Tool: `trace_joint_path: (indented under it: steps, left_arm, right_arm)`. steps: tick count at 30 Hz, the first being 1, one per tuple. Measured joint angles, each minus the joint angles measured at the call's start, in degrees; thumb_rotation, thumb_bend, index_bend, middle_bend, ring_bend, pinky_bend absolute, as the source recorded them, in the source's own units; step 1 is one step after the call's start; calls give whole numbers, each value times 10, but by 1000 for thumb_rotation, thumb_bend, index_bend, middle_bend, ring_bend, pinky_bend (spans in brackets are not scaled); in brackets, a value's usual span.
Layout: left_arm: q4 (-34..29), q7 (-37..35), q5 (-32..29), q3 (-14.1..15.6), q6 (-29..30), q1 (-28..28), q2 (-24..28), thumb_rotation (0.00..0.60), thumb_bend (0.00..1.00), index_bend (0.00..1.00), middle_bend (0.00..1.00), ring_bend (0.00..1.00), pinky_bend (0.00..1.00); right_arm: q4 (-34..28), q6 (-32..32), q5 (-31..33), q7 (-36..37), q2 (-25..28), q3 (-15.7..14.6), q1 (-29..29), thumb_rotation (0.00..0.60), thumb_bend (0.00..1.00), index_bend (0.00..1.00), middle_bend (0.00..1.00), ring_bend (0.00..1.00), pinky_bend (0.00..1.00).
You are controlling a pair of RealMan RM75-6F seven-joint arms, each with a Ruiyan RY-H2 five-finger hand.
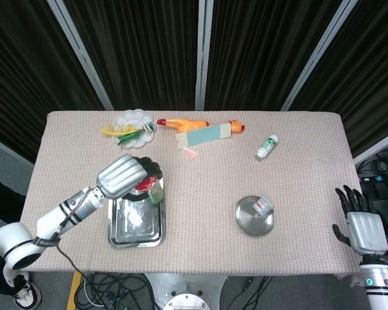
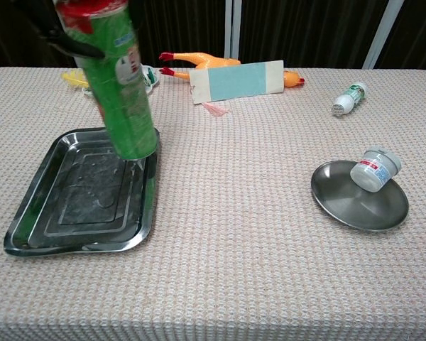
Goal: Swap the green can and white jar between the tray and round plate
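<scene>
My left hand [image 1: 123, 174] grips the tall green can [image 2: 118, 85] near its red top and holds it in the air over the right rim of the steel tray [image 2: 74, 213]. In the head view the can [image 1: 152, 189] shows just under the hand. The white jar [image 2: 373, 170] lies tilted on the round steel plate [image 2: 355, 202] at the right; in the head view the jar [image 1: 263, 206] sits on the plate [image 1: 249, 219] too. My right hand [image 1: 361, 226] hangs open off the table's right edge, far from both.
At the back stand a white flower-shaped dish [image 1: 133, 121] with bits in it, a rubber chicken [image 1: 191, 123], a light-blue card [image 1: 204, 134] and a small white bottle [image 1: 267, 146] lying on its side.
</scene>
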Motion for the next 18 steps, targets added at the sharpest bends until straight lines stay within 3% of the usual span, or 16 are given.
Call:
trace_joint_path:
  steps: [9, 18]
  left_arm:
    - [108, -21, -52, -38, -61, -94, -109, 600, 284, 413, 396, 347, 639]
    - [242, -87, -66, -35, -86, -153, -215, 600, 283, 425, 396, 347, 633]
  right_arm:
    - [23, -16, 5, 16, -8, -6, 1, 600, 266, 0, 0, 0, 0]
    - [43, -30, 5, 25, -20, -11, 4, 600, 266, 0, 0, 0, 0]
